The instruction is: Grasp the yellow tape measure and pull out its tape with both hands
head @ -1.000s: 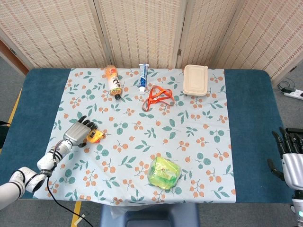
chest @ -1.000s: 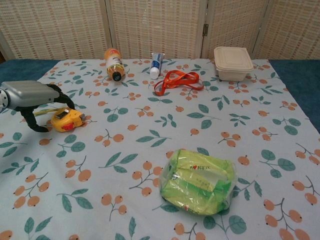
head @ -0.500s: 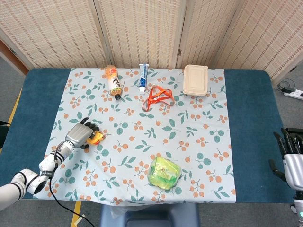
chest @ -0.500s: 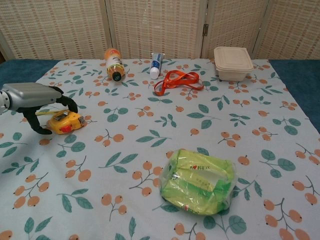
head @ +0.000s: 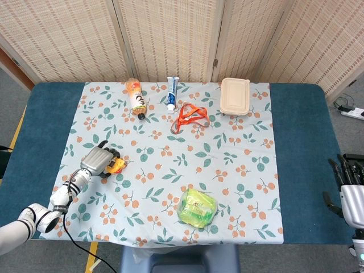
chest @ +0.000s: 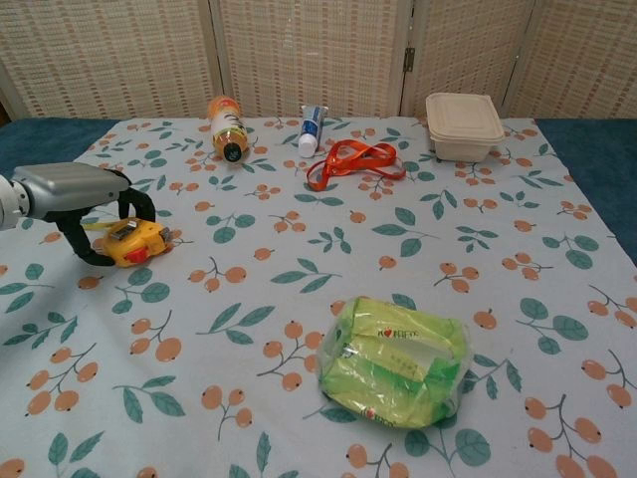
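Note:
The yellow tape measure [chest: 133,242] lies on the floral cloth at the left, its orange end peeking out [head: 118,165] in the head view. My left hand [chest: 75,194] wraps it: the fingers [chest: 139,204] curl over its far side and the thumb hooks its near-left side. The case still rests on the cloth. My left hand [head: 98,161] hides part of it in the head view. My right hand [head: 348,187] hangs off the table's right edge, fingers spread and holding nothing, and does not show in the chest view.
A green packet [chest: 396,373] lies front centre. At the back are an orange bottle [chest: 225,125], a toothpaste tube [chest: 313,128], an orange lanyard [chest: 350,160] and a beige lidded box [chest: 463,123]. Blue table [head: 301,142] borders the cloth.
My left hand has slid right and closed in, from beside the tape measure to wrapped around it. The tape measure has barely shifted. The right hand has stayed put.

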`<state>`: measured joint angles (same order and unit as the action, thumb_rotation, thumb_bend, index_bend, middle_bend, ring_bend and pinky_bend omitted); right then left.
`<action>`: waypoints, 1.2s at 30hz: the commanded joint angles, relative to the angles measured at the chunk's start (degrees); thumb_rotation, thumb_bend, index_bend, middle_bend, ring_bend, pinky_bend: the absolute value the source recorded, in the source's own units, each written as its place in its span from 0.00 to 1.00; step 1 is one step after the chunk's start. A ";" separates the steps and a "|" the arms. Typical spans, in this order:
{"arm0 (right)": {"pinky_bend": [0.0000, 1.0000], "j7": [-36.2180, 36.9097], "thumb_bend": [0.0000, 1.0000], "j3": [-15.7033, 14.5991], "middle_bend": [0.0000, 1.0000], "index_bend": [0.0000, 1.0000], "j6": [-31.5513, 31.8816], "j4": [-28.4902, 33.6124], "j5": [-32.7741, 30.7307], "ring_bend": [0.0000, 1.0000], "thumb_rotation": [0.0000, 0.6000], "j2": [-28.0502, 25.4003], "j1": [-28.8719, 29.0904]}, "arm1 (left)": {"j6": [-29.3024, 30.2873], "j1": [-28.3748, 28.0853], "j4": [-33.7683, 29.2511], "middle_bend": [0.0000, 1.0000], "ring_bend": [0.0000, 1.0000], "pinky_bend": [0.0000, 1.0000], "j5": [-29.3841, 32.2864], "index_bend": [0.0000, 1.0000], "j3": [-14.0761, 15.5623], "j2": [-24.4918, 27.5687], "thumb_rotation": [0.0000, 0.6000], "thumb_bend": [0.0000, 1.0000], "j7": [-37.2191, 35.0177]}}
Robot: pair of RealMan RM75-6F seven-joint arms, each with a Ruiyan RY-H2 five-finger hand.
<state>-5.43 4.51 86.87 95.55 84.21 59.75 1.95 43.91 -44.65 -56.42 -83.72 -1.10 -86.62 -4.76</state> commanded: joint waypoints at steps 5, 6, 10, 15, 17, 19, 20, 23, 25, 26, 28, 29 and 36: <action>0.00 0.96 0.42 0.25 0.04 0.00 -1.14 2.22 2.21 0.10 1.00 -0.63 1.69 | 5.35 1.69 -2.80 0.53 0.45 0.16 0.76 0.57 -2.23 0.32 1.00 0.32 -4.22; 0.00 1.36 0.42 0.24 0.05 0.00 -1.71 2.92 2.80 0.10 1.00 -0.88 2.22 | 6.24 1.90 -4.14 0.53 0.45 0.16 0.98 0.57 -2.71 0.74 1.00 0.32 -4.20; 0.00 4.22 0.42 0.55 0.06 0.03 -4.95 6.76 6.06 0.09 1.00 -1.64 5.59 | 10.16 2.74 -12.06 0.54 0.45 0.16 2.25 0.57 -4.90 2.66 1.00 0.32 -1.13; 0.00 4.21 0.42 2.01 0.06 0.14 -10.17 11.95 7.70 0.06 1.00 -1.54 10.65 | 11.71 2.89 -23.59 0.54 0.45 0.16 4.82 0.57 -6.75 5.22 1.00 0.32 6.66; 0.00 4.10 0.42 2.90 0.05 0.19 -12.58 14.09 7.49 0.04 1.00 -0.83 12.96 | 12.17 2.77 -28.33 0.54 0.45 0.16 6.12 0.58 -7.51 6.01 1.00 0.32 10.15; 0.00 4.23 0.42 3.75 0.03 0.27 -15.30 15.93 6.61 0.02 1.00 0.12 15.30 | 12.93 2.57 -32.11 0.55 0.45 0.16 7.33 0.58 -8.30 6.10 1.00 0.32 13.41; 0.00 4.43 0.42 4.09 0.02 0.30 -16.59 16.64 5.93 0.01 1.00 0.53 16.28 | 13.25 2.47 -33.49 0.55 0.45 0.16 7.88 0.58 -8.62 6.00 1.00 0.32 14.77; 0.00 4.60 0.42 5.34 0.00 0.35 -20.15 18.33 3.10 0.00 1.00 2.62 19.27 | 14.51 2.03 -37.17 0.55 0.46 0.16 9.47 0.59 -9.70 5.04 1.00 0.32 18.66; 0.00 3.43 0.42 5.93 0.00 0.37 -22.41 18.95 0.73 0.00 1.00 4.20 21.08 | 15.17 1.64 -39.03 0.56 0.46 0.16 10.50 0.59 -10.24 4.14 1.00 0.32 21.12; 0.00 2.72 0.42 6.14 0.00 0.37 -23.31 19.15 -0.32 0.00 1.00 4.82 21.81 | 15.30 1.43 -39.71 0.56 0.46 0.16 11.03 0.59 -10.42 3.78 1.00 0.32 22.20; 0.00 1.33 0.42 6.85 0.00 0.38 -24.83 19.44 -3.04 0.00 1.00 6.42 23.35 | 15.55 0.91 -40.94 0.56 0.46 0.15 12.18 0.59 -10.75 2.89 1.00 0.32 24.58; 0.00 0.79 0.42 7.14 0.00 0.38 -25.40 19.51 -4.20 0.00 1.00 7.04 23.98 | 15.64 0.70 -41.34 0.56 0.46 0.15 12.72 0.59 -10.85 2.48 1.00 0.32 25.53; 0.00 -2.36 0.42 9.15 0.00 0.38 -27.40 19.43 -11.41 0.00 1.00 11.28 27.86 | 17.82 -0.48 -41.80 0.58 0.47 0.14 14.91 0.59 -11.32 -1.48 1.00 0.33 31.03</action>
<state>-6.74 12.98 60.12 115.01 74.18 69.84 28.71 60.93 -44.77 -98.30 -69.14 -12.28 -87.12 25.36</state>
